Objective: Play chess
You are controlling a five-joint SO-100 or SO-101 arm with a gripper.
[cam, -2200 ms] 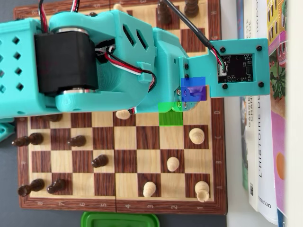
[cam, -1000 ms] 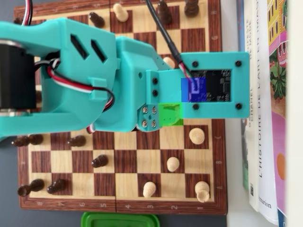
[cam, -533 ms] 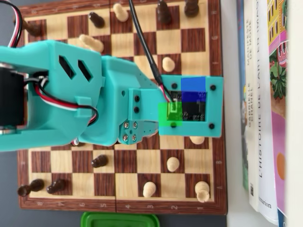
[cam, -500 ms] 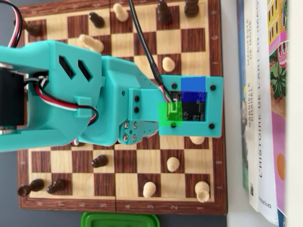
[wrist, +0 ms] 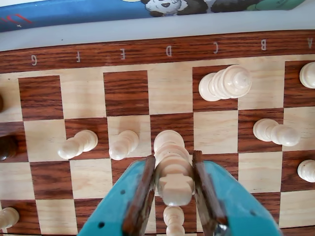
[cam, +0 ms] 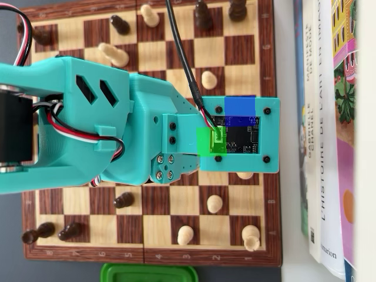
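Note:
In the wrist view my gripper (wrist: 173, 157) comes in from the bottom edge, its teal jaws with brown pads pressed on both sides of a tall white chess piece (wrist: 170, 145). The piece's base is over a dark square in column D of the wooden chessboard (wrist: 128, 51). Just below the jaws a second white piece (wrist: 173, 223) shows. In the overhead view the teal arm (cam: 88, 129) and its camera mount (cam: 241, 134) cover the gripper and the held piece. A green and a blue patch lie over that spot.
White pawns (wrist: 78, 143) (wrist: 124, 143) stand left of the jaws, with larger white pieces (wrist: 226, 83) (wrist: 276, 132) to the right. Dark pieces (cam: 123, 200) (cam: 38, 232) stand at the lower left of the overhead view. Books (cam: 329, 147) line the board's right side. A green lid (cam: 150, 273) lies below.
Over two seconds the arm has swung down the overhead picture, carrying the camera mount from the board's upper right edge to its middle right. In the last half second it has barely shifted.

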